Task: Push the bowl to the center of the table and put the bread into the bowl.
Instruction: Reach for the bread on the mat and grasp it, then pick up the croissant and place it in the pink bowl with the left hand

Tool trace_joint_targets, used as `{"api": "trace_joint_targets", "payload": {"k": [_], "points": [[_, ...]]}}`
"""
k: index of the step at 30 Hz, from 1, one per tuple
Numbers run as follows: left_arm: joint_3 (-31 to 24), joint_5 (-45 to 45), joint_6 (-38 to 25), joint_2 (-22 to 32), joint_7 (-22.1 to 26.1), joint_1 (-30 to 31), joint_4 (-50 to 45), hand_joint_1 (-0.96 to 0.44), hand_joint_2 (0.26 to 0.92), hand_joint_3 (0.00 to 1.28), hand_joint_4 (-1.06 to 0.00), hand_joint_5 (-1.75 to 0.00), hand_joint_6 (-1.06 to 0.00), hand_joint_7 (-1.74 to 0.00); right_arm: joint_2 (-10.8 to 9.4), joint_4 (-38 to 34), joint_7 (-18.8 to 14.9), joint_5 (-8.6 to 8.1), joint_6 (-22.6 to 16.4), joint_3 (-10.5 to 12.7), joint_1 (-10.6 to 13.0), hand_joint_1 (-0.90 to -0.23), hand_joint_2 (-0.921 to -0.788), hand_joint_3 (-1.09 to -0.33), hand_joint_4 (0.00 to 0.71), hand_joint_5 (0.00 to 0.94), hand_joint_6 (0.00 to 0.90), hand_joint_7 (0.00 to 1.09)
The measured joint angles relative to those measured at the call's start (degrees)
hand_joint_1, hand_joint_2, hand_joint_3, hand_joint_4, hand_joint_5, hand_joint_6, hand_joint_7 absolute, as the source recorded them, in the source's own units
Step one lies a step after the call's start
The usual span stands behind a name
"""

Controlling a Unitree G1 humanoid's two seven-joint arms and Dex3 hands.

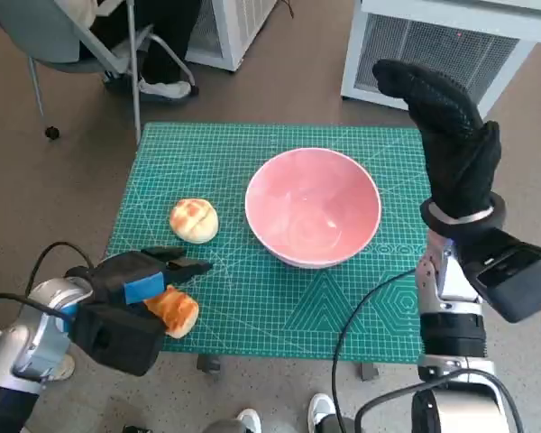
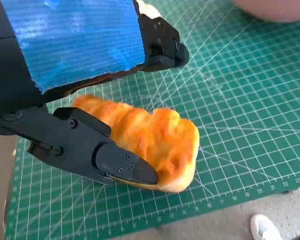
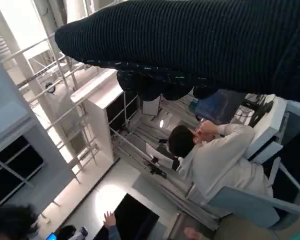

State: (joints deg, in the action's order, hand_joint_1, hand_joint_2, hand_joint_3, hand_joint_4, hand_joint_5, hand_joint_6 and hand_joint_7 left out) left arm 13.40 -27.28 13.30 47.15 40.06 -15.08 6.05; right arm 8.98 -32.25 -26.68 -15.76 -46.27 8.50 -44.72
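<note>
Pink bowl (image 1: 313, 207) sits near mat centre. Left hand (image 1: 126, 298) closes round an orange-crusted bread piece (image 1: 174, 311) at the near left edge of the green cutting mat (image 1: 279, 307) — fingers (image 2: 115, 162) lie along its side. A round bun (image 1: 194, 220) lies just beyond. Bread looks light, soft, crushable — best held gently across its middle. Right hand (image 1: 446, 126) is raised at the right, fingers extended, holding nothing.

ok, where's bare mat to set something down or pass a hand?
Free: the far strip behind the pink bowl, and the near-right patch between bowl and right forearm. Crowded: near-left corner, where the left hand holds the bread beside the round bun.
</note>
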Motion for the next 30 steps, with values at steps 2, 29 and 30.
{"api": "trace_joint_targets", "payload": {"k": [2, 29, 30], "points": [[0.0, 0.1, -0.4, 0.0, 0.1, 0.1, -0.2, -0.03, 0.904, 0.10, -0.64, -0.99, -0.55, -1.04, 0.0, 0.0, 0.0, 0.00, 0.0, 0.0, 0.0, -0.540, -0.921, -0.832, 0.214, 0.040, -0.001, 0.53], [-2.1, 3.6, -0.7, 1.6, 1.3, 3.2, -4.9, 0.00, 0.879, 0.18, -0.53, -1.51, -0.74, -0.88, -0.1, -0.3, 0.2, 0.27, -0.4, 0.0, 0.0, -0.533, -0.921, -0.835, 0.210, 0.052, -0.001, 0.52], [-2.1, 3.7, -0.2, 1.6, 1.0, 3.2, -4.8, 0.00, 0.879, 0.19, -0.54, -1.46, -0.71, -0.95, -0.1, -0.3, 0.2, 0.27, -0.3, 0.0, 0.0, -0.533, -0.921, -0.835, 0.209, 0.052, -0.001, 0.52]]}}
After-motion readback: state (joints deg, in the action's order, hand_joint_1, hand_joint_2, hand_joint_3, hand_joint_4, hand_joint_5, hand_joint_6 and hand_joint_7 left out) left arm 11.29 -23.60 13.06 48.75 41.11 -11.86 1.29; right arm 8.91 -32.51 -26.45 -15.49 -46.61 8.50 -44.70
